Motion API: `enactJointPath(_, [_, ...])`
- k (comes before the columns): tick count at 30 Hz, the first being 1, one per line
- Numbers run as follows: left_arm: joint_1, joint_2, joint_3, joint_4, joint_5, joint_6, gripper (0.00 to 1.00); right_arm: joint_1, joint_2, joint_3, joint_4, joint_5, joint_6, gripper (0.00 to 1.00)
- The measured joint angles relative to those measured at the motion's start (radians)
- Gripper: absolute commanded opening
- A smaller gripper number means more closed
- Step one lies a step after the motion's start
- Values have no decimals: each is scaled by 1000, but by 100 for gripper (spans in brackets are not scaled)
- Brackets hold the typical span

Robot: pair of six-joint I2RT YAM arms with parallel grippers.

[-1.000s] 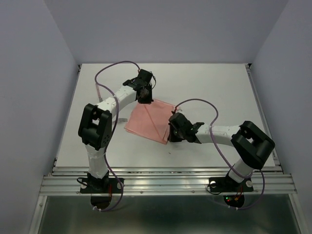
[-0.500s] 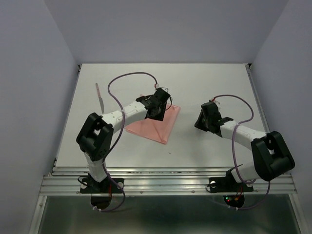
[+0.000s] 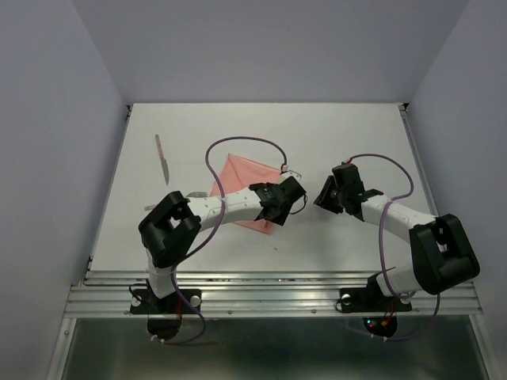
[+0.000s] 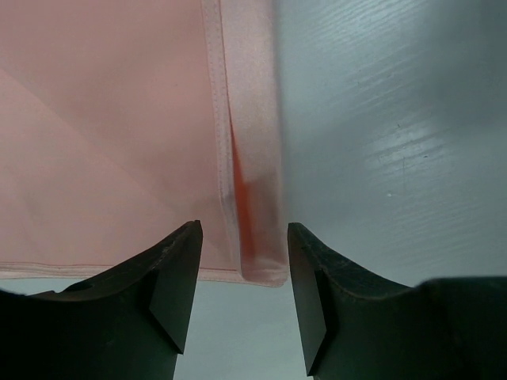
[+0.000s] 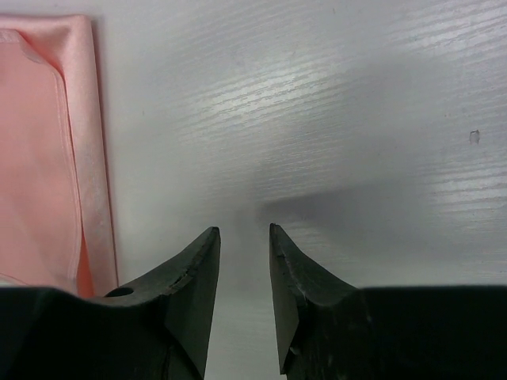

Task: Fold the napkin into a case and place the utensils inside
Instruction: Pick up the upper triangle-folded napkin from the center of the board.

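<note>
pale lavender walls close in a white table (image 3: 356, 142). far left on it lies one slender utensil (image 3: 162, 156) with a pinkish shaft, well apart from the cloth. next comes the left arm, which reaches from its base toward the table's middle, its forearm crossing the near edge of the napkin (image 3: 238, 176). the napkin lies flat near the centre, salmon pink and folded over itself. the left wrist view shows a doubled hem running along its right side and a darker slit between the layers. the left gripper (image 3: 279, 207) hangs over the napkin's near right corner. its jaws are apart and nothing is gripped, with the hemmed corner showing in the gap between the two black fingers (image 4: 178, 277). whether the tips touch the cloth i cannot tell. further right, just beside the napkin, the right gripper (image 3: 326, 198) sits above bare table. its jaws are parted by a narrow gap with nothing in it, and the napkin's edge shows only at the left of its wrist view.
</note>
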Motion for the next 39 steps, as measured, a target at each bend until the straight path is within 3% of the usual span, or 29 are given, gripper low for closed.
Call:
enactJointPath(13, [-74,82,0,-14,-37,12,63,0,0,6,0,-4,-11,38])
enactJointPath(26, [-77,116,8,2,-69,30,55,0,3,8,0,-3,-23,38])
enactJointPath(29, [-75,118,7,14,-69,37,50,0,3,8,0,-3,-26,38])
enactJointPath(39, [-12,101,-34,112,-14,61,46,0,3,8,0,-4,-26,38])
